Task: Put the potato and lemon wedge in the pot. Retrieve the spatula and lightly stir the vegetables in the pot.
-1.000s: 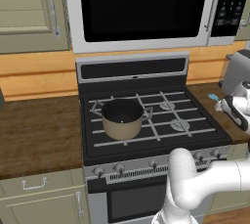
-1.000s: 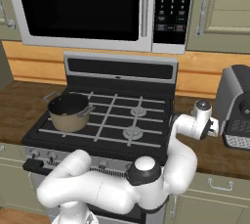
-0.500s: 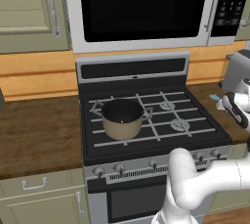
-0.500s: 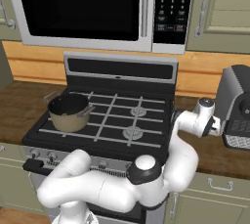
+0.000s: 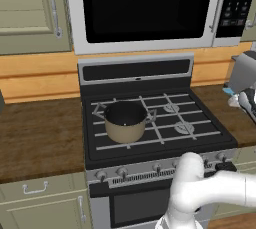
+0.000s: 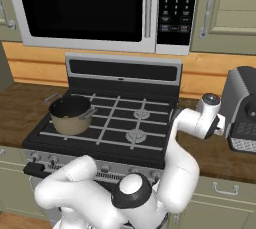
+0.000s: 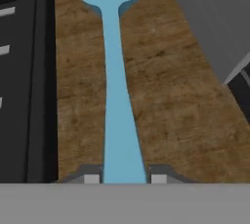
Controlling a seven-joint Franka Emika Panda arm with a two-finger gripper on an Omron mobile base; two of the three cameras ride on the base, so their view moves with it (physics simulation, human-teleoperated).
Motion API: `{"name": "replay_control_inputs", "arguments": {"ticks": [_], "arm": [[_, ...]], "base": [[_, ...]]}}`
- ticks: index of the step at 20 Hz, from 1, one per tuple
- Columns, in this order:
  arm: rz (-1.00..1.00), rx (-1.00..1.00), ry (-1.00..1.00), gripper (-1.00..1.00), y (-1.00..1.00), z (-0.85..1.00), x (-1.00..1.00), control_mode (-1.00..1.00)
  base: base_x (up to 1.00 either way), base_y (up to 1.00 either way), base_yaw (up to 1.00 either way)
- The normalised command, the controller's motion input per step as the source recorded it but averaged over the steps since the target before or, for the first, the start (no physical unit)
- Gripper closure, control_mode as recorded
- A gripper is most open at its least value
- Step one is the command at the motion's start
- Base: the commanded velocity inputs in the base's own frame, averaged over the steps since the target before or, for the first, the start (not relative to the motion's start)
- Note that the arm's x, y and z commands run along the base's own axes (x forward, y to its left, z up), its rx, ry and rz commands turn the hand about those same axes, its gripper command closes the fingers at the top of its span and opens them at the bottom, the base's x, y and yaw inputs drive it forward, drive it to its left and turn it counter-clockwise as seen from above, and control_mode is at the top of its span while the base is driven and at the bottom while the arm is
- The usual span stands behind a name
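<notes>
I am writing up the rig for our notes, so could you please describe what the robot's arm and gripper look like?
The arm is glossy white, built of thick rounded segments with bulbous elbows. A dark grey disc caps one joint, and a small grey cap tops the wrist. The gripper has two small dark grey finger tips with lighter square pads. No cables or markings are visible.

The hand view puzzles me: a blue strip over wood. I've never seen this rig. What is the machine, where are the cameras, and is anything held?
It is a white robot arm on a driving base, in a rendered kitchen. Two cameras sit behind the arm, left and right, looking down over the stove. A tan pot stands on the front-left burner. The third camera rides on the hand. Its blue strip is the spatula, lying along the wooden counter beside the stove. The gripper is shut on the handle, one finger tip on each side.
</notes>
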Motion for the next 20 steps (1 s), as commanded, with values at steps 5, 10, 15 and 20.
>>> {"name": "replay_control_inputs", "arguments": {"ticks": [5, 10, 15, 20], "arm": [[-0.09, -0.05, -0.10, 1.00, 1.00, 0.48, -0.82, -1.00], [-0.21, -0.03, -0.03, 1.00, 1.00, 0.65, -0.73, -1.00], [-0.25, 0.00, 0.00, 1.00, 1.00, 0.90, -0.61, -1.00], [-0.26, 0.00, 0.00, 1.00, 1.00, 0.80, -0.62, -1.00]], "base": [[0.00, 0.00, 0.00], [0.00, 0.00, 0.00], [0.00, 0.00, 0.00], [0.00, 0.00, 0.00]]}}
